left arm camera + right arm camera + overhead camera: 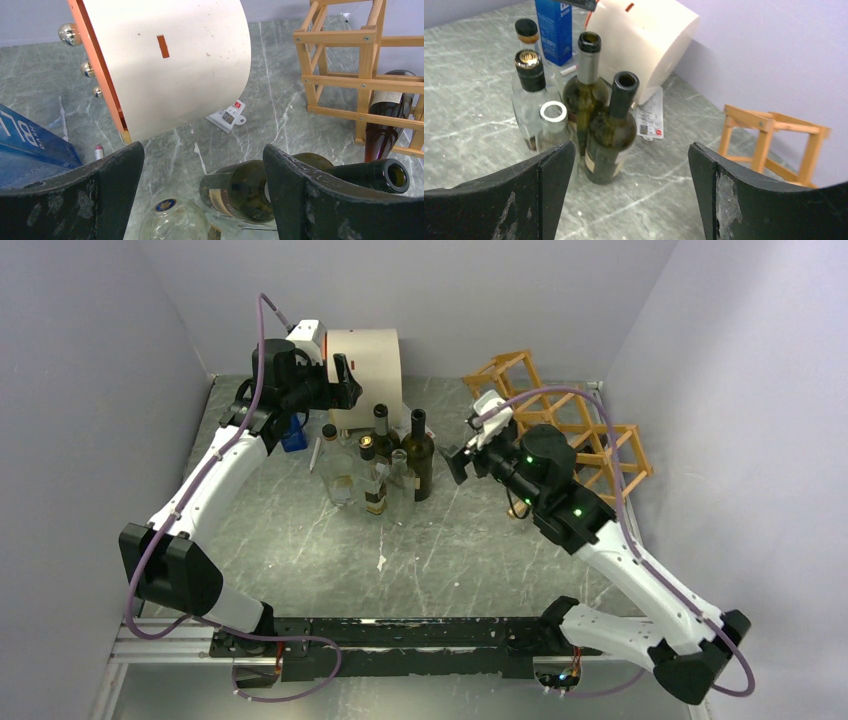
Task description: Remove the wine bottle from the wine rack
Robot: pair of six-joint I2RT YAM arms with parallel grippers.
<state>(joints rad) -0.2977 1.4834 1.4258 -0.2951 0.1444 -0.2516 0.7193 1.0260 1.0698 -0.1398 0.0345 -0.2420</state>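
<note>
Showing "BL", blue box [30,145] stands near left claw [202,170].

Beyond my left fingers [70,200] sits a white drum [170,65], with a tag [227,116] at its foot and a blue box [25,145] off to the left. Five bottles [611,135] stand huddled just ahead of my right fingers [749,200].

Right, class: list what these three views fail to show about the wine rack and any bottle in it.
Top view: the right arm covers near cells of the wine rack, so no bottle in it shows.
Left wrist: the racked bottle is partly hidden by a green bottle's neck and crossed by sticks; its label is unreadable.
Right wrist: only one end of the rack is in view, partly behind a black finger.
</note>
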